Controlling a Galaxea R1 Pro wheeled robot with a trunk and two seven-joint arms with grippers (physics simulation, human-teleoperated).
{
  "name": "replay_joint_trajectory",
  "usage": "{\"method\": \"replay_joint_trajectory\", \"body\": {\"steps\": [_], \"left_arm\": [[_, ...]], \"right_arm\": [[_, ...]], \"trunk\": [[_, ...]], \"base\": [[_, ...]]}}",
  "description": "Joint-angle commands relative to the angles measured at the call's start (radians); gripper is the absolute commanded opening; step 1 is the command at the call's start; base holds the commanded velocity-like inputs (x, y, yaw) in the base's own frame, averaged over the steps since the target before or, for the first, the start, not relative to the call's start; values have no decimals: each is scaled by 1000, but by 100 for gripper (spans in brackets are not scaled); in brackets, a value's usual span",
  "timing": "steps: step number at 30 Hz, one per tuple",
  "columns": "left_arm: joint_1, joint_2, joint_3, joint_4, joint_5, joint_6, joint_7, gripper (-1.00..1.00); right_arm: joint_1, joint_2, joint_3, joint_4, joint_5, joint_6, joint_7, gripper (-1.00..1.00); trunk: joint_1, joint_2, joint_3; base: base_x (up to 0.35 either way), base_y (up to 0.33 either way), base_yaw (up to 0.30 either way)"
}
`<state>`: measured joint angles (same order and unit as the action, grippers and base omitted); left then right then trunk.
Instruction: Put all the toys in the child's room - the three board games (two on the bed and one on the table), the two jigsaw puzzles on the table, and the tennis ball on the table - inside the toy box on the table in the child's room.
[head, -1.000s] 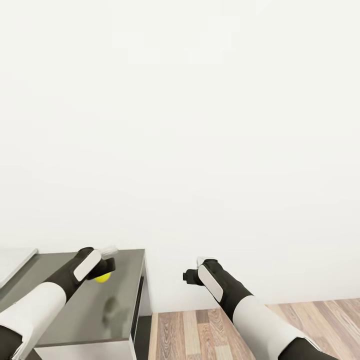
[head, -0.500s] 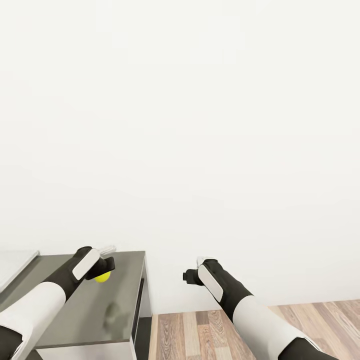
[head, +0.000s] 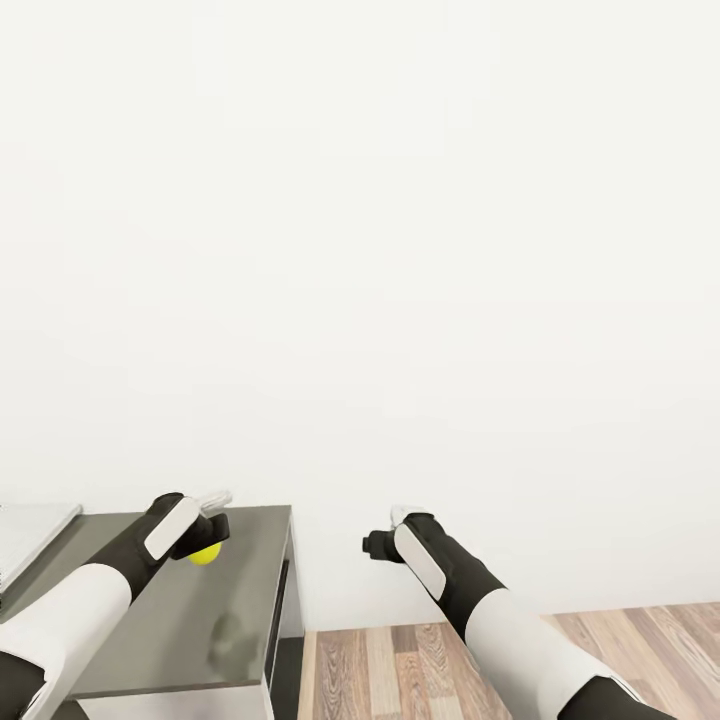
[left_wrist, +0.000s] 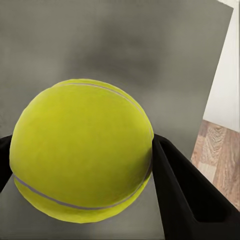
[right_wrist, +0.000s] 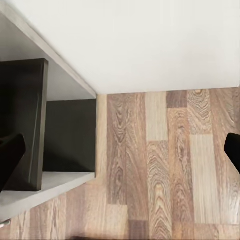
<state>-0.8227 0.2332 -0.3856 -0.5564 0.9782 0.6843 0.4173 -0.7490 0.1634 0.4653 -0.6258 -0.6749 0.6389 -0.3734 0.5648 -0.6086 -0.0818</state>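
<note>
The yellow-green tennis ball (head: 206, 553) hangs a little above the right end of the table (head: 230, 580), whose top looks grey here. My left gripper (head: 207, 541) is shut on it. In the left wrist view the tennis ball (left_wrist: 82, 150) sits between the black fingers (left_wrist: 185, 195), with the grey tabletop (left_wrist: 150, 45) below. My right gripper (head: 378, 545) hovers over the floor to the right of the table's end. In the right wrist view the right gripper (right_wrist: 120, 152) is open and holds nothing.
A white wall (head: 400, 250) stands close ahead. Wooden floor (head: 640, 640) lies to the right of the table. A pale surface with a thin grey rim (head: 40, 528) shows at the far left. The table's dark side (right_wrist: 30, 125) appears in the right wrist view.
The whole view has shifted slightly, so the camera moved. The left gripper still holds the ball over the table end. The right gripper has edged a little to the left.
</note>
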Motion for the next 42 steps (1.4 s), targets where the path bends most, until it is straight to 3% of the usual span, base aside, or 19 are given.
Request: {"method": "replay_joint_trajectory", "body": {"steps": [1, 11, 30, 42], "left_arm": [[-1, 1, -7, -2, 8, 1, 6, -100], [-1, 2, -4, -2, 8, 1, 6, -100], [-1, 0, -5, -2, 8, 1, 6, -100], [-1, 0, -6, -2, 8, 0, 6, -100]], "right_arm": [[-1, -1, 4, -2, -11, 2, -10, 100], [-1, -1, 3, -5, -11, 1, -10, 100], [-1, -1, 3, -6, -11, 2, -10, 100], [-1, -1, 2, -6, -11, 2, -10, 100]], "trunk": [[-4, 6, 3], [-42, 76, 48], [-115, 209, 108], [-115, 209, 108]], "base": [[-101, 0, 0], [-280, 0, 0], [-237, 0, 6], [-233, 0, 72]]}}
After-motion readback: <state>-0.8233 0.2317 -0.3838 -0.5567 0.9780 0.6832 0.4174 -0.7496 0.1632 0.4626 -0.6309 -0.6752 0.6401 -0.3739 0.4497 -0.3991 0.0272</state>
